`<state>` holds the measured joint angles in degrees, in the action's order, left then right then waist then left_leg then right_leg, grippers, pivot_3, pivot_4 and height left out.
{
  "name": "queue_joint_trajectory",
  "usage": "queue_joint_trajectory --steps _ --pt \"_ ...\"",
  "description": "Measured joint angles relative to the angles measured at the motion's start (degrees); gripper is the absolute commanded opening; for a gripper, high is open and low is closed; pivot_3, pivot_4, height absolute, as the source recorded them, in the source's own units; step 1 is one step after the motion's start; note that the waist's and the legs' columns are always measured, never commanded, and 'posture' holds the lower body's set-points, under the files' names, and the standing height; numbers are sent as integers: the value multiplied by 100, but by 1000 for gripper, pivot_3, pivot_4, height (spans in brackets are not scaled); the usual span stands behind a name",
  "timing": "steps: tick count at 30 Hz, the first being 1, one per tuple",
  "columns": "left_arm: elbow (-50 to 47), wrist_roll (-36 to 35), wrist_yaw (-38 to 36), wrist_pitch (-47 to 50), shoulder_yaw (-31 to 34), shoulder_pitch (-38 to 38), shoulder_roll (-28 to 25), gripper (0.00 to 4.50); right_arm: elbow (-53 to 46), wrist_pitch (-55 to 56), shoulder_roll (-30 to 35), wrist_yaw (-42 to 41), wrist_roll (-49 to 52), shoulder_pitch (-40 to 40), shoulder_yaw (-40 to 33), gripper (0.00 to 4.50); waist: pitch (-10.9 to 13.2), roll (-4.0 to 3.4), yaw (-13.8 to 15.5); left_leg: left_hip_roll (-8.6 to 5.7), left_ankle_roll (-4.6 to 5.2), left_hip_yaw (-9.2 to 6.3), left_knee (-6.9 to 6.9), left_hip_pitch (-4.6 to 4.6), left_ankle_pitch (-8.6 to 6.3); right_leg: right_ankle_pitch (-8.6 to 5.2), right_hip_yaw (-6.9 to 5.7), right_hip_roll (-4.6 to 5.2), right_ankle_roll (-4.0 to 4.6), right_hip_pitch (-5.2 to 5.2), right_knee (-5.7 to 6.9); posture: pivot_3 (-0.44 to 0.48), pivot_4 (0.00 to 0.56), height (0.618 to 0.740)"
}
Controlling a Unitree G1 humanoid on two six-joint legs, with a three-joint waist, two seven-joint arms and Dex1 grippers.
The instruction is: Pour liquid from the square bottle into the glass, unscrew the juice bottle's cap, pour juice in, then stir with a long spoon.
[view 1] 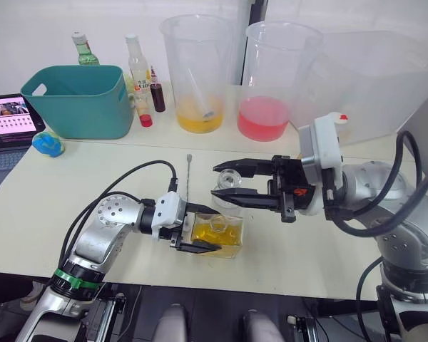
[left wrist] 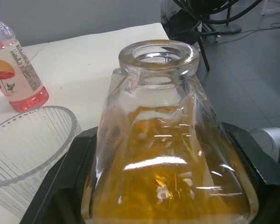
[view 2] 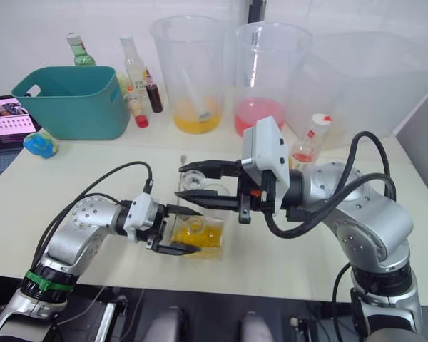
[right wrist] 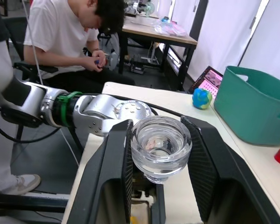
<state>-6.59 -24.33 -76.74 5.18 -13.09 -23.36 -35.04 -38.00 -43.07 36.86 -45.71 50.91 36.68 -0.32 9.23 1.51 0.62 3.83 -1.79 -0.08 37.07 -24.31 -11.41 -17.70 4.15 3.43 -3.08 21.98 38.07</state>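
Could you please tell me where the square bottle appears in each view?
Left eye view: squat clear square bottle of yellow liquid, low centre.
Right eye view: low centre-left.
Left wrist view: centre, close up.
Right wrist view: cannot tell; clear round stopper blocks it.
Shared landmark: left gripper shut on it.

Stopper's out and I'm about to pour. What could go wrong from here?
1. The squat square glass bottle of yellow liquid is open in the left tool; a fast tilt may overshoot the small ribbed clear glass beside it.
2. The right tool holds the clear round stopper right above; swinging either arm risks a knock.
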Motion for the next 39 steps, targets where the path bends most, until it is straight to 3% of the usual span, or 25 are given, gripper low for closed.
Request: queue_joint_trajectory --steps 6,10,15,18,22,25,29,39 --pt "45 -1 -26 0 -38 -58 11 2795 -16 -145 384 272 318 -155 -496 1115 0 0 12 -1 0 0 0 -1 0 0 0 1 0 -1 -1 0 150 728" --pt "86 -30 -34 85 -40 -93 38 2795 21 -303 865 451 693 -639 -1264 1115 0 -1 20 -2 0 0 1 -3 0 0 0 1 0 -2 -4 0 150 728" --pt "133 -97 -33 345 -9 -138 74 2795 239 -386 1362 477 900 -1999 -2958 1115 -1 -1 25 -2 2 0 -5 -4 -1 0 1 1 0 -3 -8 0 150 728" --pt "143 -112 -37 392 1 -136 88 2795 531 -387 1397 251 707 -3340 -4107 1115 -2 -2 38 -4 3 1 -8 -3 -2 0 3 1 0 -4 -12 0 150 728" --pt "215 -110 -64 440 54 -132 81 2795 1247 140 1310 86 -89 -4205 -4856 1115 -17 -28 -8 -6 3 3 -8 10 -2 -1 7 0 -2 -14 -12 0 150 728" --pt "255 -106 -64 429 61 -129 104 2795 2128 806 1261 291 -997 -4316 -4851 1115 -21 -37 -32 -5 3 5 -8 16 -2 -3 7 0 -4 -29 -34 0 150 728" --pt "250 -102 -66 397 66 -87 119 2795 3559 1759 1047 838 -1950 -3830 -4511 1115 -26 -46 -53 -7 3 4 -13 29 -2 -3 6 0 -4 -52 -44 0 150 728" --pt "47 -106 28 453 178 119 74 2795 5395 2855 448 1861 -2992 -2252 -3378 1114 -39 -93 -116 -10 3 3 -23 39 -2 -3 9 1 -4 -64 -52 0 150 728"
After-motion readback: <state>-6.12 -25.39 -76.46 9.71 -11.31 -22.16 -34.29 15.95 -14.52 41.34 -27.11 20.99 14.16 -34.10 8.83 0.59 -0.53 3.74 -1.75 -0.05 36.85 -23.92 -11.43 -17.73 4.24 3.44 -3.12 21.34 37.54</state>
